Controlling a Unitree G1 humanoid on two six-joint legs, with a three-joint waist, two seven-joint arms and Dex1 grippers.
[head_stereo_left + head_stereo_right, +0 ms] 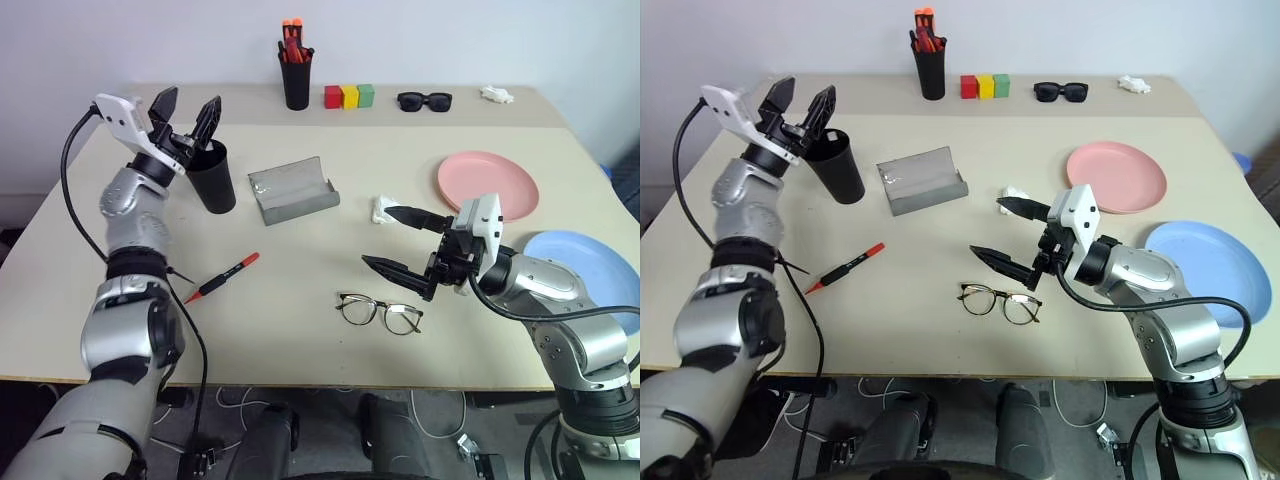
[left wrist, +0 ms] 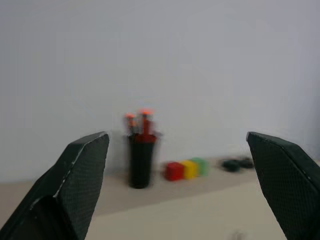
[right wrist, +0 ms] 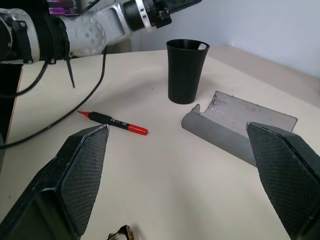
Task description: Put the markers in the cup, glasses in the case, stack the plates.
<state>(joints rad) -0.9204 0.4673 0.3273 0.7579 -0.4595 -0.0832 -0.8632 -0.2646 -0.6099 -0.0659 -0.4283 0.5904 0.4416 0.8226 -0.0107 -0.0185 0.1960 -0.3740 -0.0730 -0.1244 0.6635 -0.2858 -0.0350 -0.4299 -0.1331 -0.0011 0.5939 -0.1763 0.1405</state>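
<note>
My left gripper [image 1: 188, 102] hangs open just above the rim of the black cup [image 1: 212, 178] at the table's left, with nothing between its fingers. One red and black marker [image 1: 222, 278] lies on the table in front of the cup. The grey case [image 1: 292, 190] lies open to the right of the cup. The wire-framed glasses [image 1: 380, 312] rest near the front edge. My right gripper [image 1: 378, 237] stands open and empty just above and behind the glasses. On the right lie the pink plate [image 1: 487, 184] and the blue plate [image 1: 590, 270], side by side. The cup's inside is partly hidden.
At the back stand a black pen pot [image 1: 295, 70] with orange-capped pens, a row of red, yellow and green blocks [image 1: 348, 96], black sunglasses [image 1: 424, 101] and a small white object [image 1: 497, 95]. A white scrap [image 1: 383, 208] lies by my right gripper.
</note>
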